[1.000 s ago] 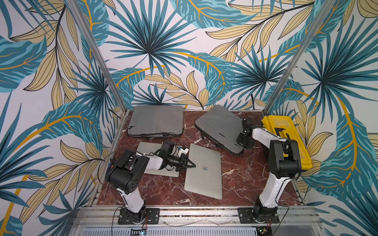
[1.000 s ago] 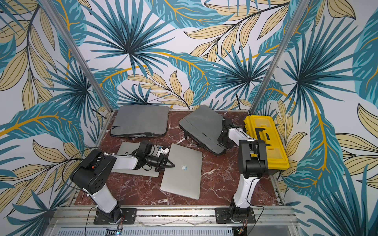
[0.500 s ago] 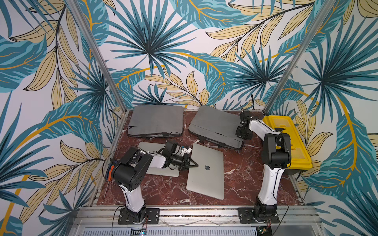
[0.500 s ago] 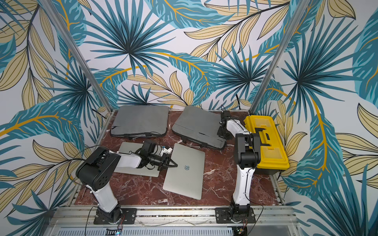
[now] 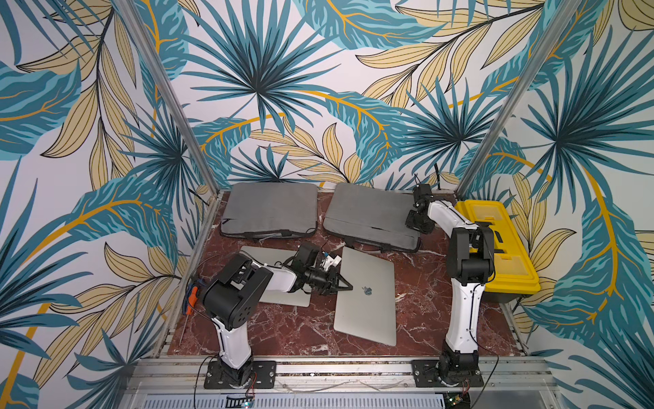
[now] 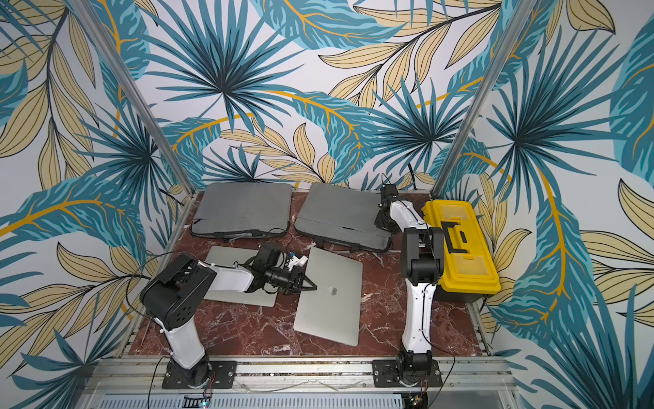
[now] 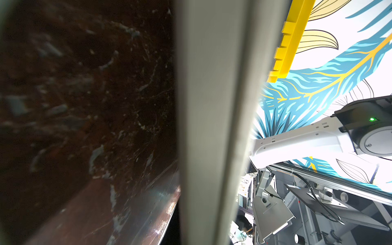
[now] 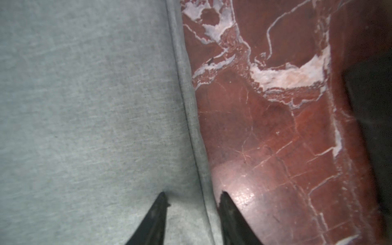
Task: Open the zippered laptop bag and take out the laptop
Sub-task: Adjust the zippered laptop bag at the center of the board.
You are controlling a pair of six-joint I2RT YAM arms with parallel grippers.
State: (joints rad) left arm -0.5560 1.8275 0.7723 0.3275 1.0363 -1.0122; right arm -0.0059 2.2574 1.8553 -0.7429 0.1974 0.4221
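ROBOTICS TEST CELL: A red-marble worktop (image 5: 283, 329) is seen boxed in on three sides by panels papered with a tropical leaf print (image 5: 318, 88), which are framed by bare aluminium posts (image 5: 170, 95). A white-and-black left arm (image 5: 230, 340) and right arm (image 5: 463, 318) are bolted to a slotted aluminium rail (image 5: 336, 368) along the near edge. A yellow toolbox (image 5: 502, 255) is kept at the right side, an orange-handled screwdriver (image 5: 191, 297) by the left edge. Grey metal stands (image 7: 273, 212) are glimpsed beyond the cell in the left wrist view.

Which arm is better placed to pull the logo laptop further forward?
Left, likely: the left gripper grips the logo laptop by its edge; the right gripper is open at the right grey bag.
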